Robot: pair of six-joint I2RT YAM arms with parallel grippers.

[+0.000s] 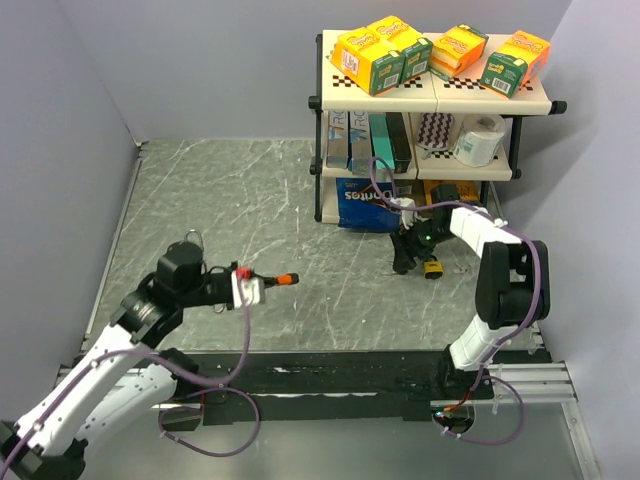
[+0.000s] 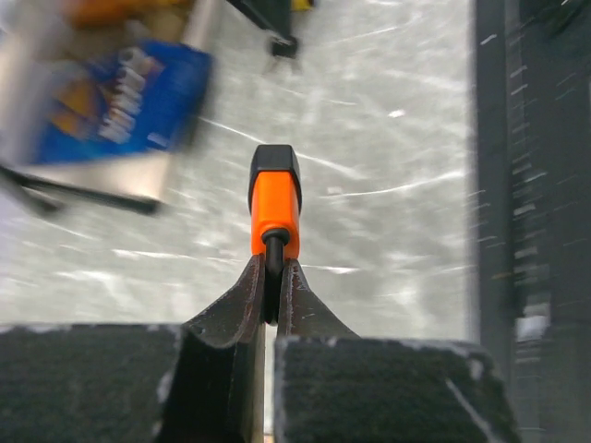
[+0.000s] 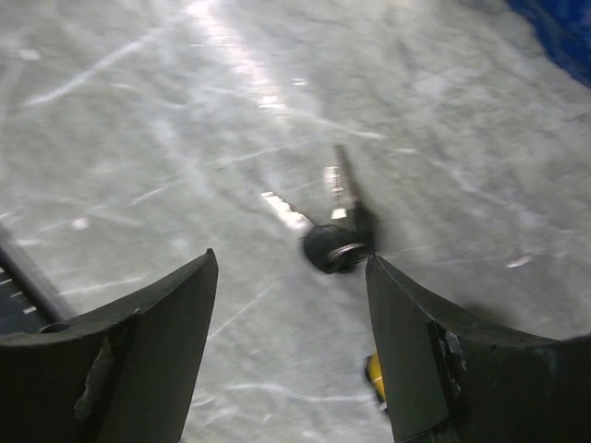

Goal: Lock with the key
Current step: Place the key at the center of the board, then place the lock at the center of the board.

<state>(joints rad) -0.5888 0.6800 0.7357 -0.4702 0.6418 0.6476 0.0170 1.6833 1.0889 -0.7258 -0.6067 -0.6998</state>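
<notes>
My left gripper is shut on the thin black stem of a small orange piece with a black end, holding it out level above the table's middle. A bunch of keys with a black head and metal ring lies flat on the table in the right wrist view. My right gripper hangs open just over it, with nothing between the fingers. A yellow-and-black object lies by the right finger. In the top view the keys are hidden under the gripper.
A white three-level shelf stands at the back right, carrying orange and green boxes, packets and a paper roll. A blue snack bag leans at its foot. Grey walls close in both sides.
</notes>
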